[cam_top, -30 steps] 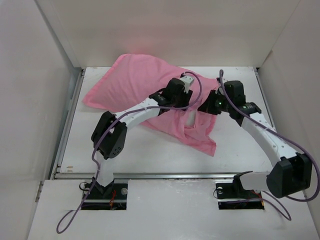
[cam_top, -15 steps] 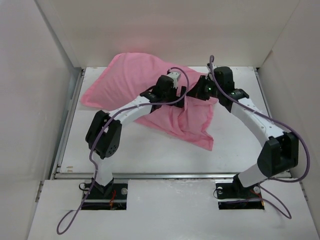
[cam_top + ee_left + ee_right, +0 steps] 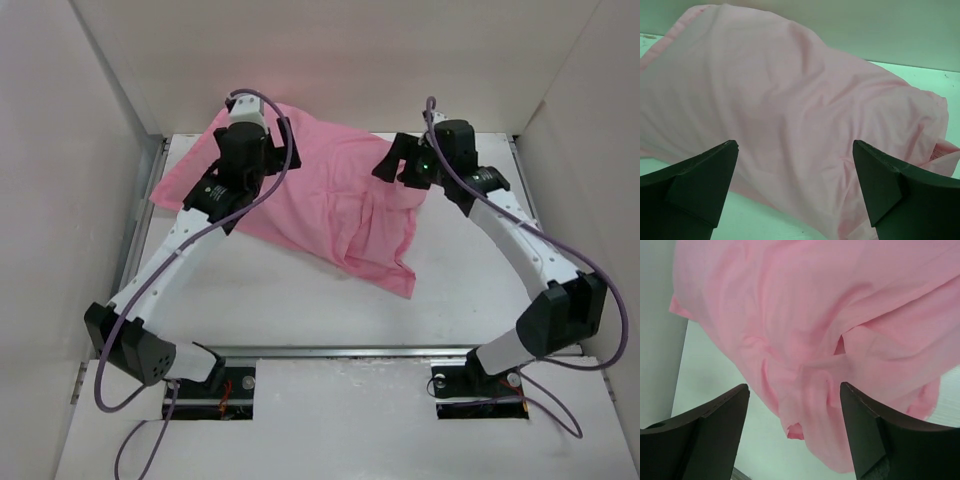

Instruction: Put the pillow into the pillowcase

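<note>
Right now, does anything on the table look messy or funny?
Yes. The pink pillowcase lies slanted across the table. Its near right end is floppy and wrinkled, with the folds bunched up. No white pillow shows anywhere.

Top camera: fixed above and behind me, looked down on the whole table point(image 3: 470, 290). Left wrist camera: sat close, faced forward past my left gripper point(image 3: 795, 145). Right wrist camera: same, past my right gripper point(image 3: 794, 386). All three shared the pillowcase point(image 3: 320, 200); wrist views showed it close.
</note>
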Available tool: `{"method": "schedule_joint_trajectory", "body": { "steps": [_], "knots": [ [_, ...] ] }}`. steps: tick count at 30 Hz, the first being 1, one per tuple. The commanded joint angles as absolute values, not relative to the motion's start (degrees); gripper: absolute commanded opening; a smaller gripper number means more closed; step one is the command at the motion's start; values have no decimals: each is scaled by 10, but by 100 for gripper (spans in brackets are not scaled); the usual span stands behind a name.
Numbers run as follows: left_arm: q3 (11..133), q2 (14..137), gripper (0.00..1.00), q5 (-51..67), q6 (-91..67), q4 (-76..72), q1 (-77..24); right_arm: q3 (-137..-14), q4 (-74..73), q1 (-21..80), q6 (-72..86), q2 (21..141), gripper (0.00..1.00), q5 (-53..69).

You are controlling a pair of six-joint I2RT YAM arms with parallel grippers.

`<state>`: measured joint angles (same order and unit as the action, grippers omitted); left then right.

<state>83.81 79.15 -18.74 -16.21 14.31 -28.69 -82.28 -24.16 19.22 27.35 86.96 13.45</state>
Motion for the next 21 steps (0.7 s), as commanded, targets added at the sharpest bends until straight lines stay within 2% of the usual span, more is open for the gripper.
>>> {"method": "schedule_joint_trajectory", "body": {
  "steps": [1,4,6,9,14,15,19,21],
  "knots": [
    [810,759,100,-229,-174,162,-278,-855,-293,196,246,819,79,78],
    [790,738,100,-229,-174,149,-255,-855,-281,196,241,800,79,37],
    [790,730,100,-229,-174,141,-242,-831,-248,196,235,795,78,90],
    [790,730,100,-193,-169,117,-211,-843,-230,196,235,850,70,183],
    [810,772,100,-175,-163,141,-161,-873,-215,201,251,1003,70,254],
    [810,772,100,-162,-163,141,-154,-886,-222,201,251,1025,70,240],
    [805,797,100,-127,-152,134,-122,-972,-279,178,246,1126,77,50],
    [811,815,100,-113,-146,134,-103,-1043,-299,151,246,1187,78,11]
  ]
}}
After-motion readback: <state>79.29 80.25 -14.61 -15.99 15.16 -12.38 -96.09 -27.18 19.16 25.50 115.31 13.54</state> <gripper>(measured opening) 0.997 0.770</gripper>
